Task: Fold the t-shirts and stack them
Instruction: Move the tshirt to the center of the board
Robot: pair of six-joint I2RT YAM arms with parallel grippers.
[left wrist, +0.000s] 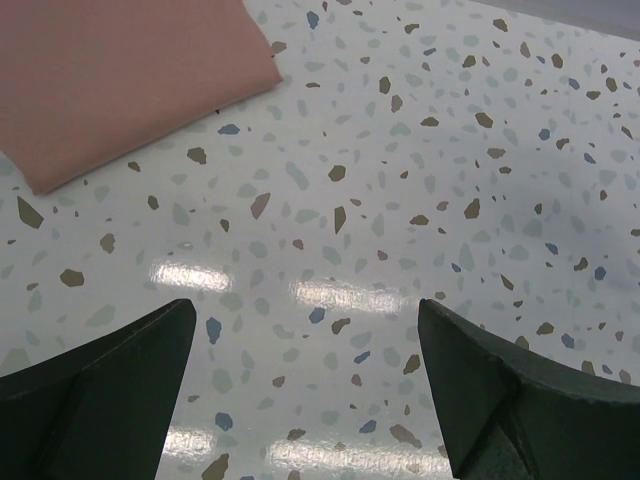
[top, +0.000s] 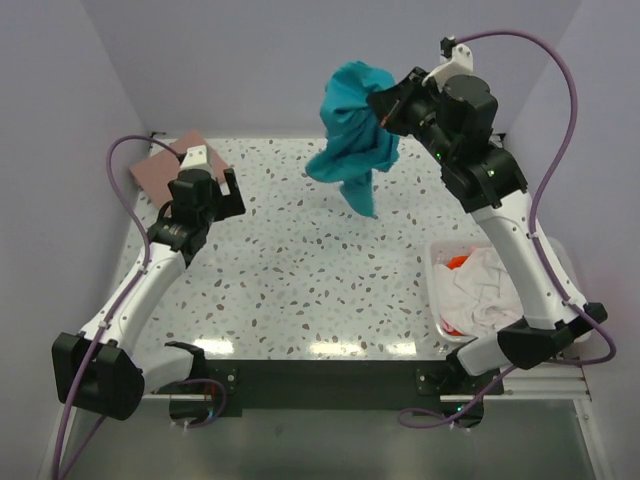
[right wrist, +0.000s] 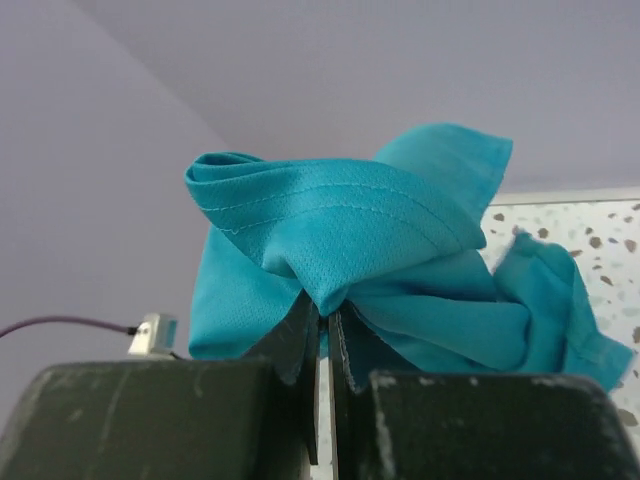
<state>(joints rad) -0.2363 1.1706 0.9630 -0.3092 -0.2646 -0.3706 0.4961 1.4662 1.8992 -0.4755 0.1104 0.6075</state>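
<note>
Seen from above, the right pincer (top: 385, 104) is clamped on a crumpled teal cloth t-shirt (top: 352, 135). The shirt hangs in the air over the far part of the speckled white table (top: 300, 270), with its lowest tip pointing down. The left pincer (top: 222, 195) hovers at the far left with its jaws wide, near a flat folded dusty pink cloth t-shirt (top: 155, 168) in the far left corner. A white plastic basket (top: 437, 285) sits at the right edge and holds a crumpled white cloth t-shirt (top: 485, 290) and an orange cloth t-shirt (top: 456, 262). A broad bare stretch of table lies between the arms.

In the left wrist view, the left pincer (left wrist: 305, 390) spreads wide over bare table (left wrist: 420, 180). The pink shirt's (left wrist: 120, 70) straight folded edge and corner lie ahead to the left, apart from the fingers (left wrist: 100, 390).

In the right wrist view, the right pincer (right wrist: 322, 330) pinches a bunched fold of the teal shirt (right wrist: 340, 230). A hemmed edge curls above it, and the table's far edge (right wrist: 590, 225) shows behind.
</note>
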